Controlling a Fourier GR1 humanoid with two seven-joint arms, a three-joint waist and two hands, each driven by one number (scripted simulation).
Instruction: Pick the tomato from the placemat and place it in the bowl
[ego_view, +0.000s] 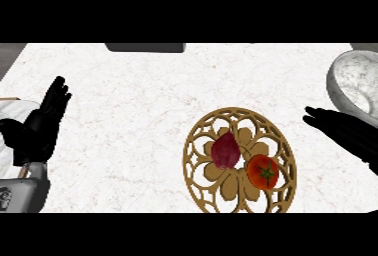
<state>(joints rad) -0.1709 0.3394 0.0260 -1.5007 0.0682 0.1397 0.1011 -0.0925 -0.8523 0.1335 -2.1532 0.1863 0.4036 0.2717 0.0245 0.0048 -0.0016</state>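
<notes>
So, left hand is just parked at the left edge, fingers straight up. The round red tomato sits on the gold openwork placemat, beside a dark red oval vegetable. I'd bring the open right hand down from the right, clear of that neighbour. White marbled bowl waits far right on the pale speckled counter.

Readable text: none detected | labels, brands: none | numbers, signs: none | surfaces checked: counter, placemat, bowl | all found unmarked
</notes>
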